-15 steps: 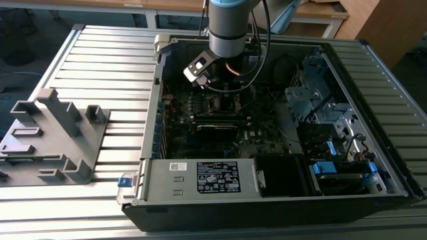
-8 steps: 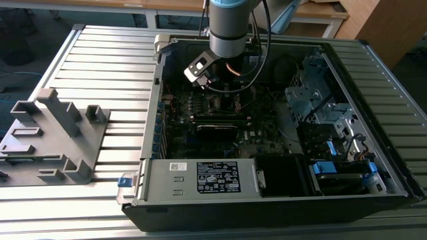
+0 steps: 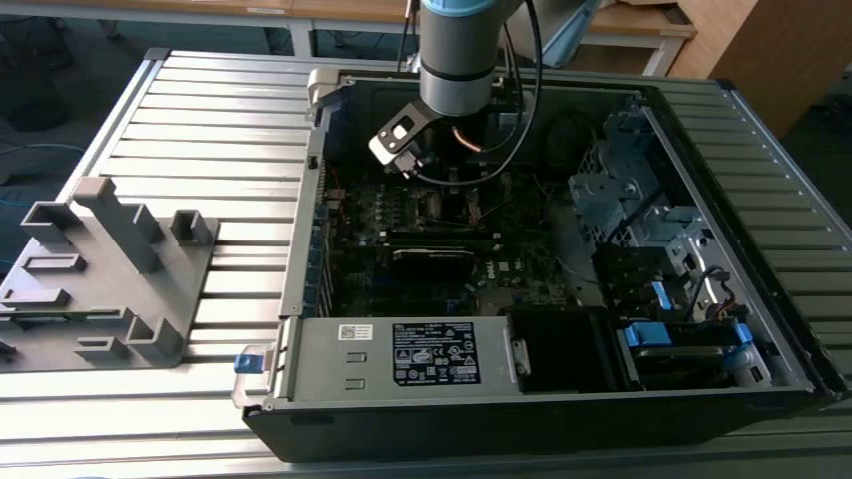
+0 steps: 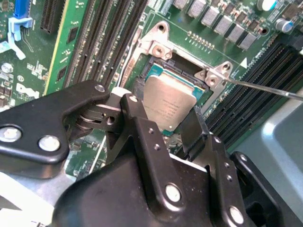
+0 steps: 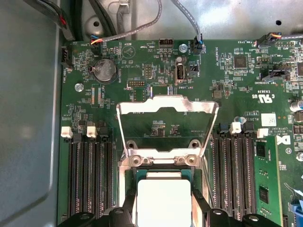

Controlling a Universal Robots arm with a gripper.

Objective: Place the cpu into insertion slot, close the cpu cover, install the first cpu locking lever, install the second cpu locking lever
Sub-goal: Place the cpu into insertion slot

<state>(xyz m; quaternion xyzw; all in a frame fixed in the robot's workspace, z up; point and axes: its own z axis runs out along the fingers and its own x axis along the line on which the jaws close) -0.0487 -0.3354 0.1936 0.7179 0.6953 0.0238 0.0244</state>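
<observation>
My pincer [image 4: 165,111] is closed on the cpu [image 4: 168,97], one black finger [image 4: 136,109] against each of two opposite edges, and in both wrist views the chip sits low, in or just over the insertion slot [image 4: 175,71], and the chip's own teal edge shows along the far side. I cannot tell if it is fully seated. The risk I see is a corner riding up on the socket wall: if I push down or let go with the chip skewed, the contacts beneath could bend. Just beyond, in the first wrist view, the cpu cover [image 5: 165,105] stands open and tilted away from the socket on its hinge. A thin locking lever [image 4: 265,88] angles out close beside my finger; a sideways drift could snag it. The black memory slots [image 5: 90,179] flank the socket, and around it all is the open computer case [image 3: 533,439].
</observation>
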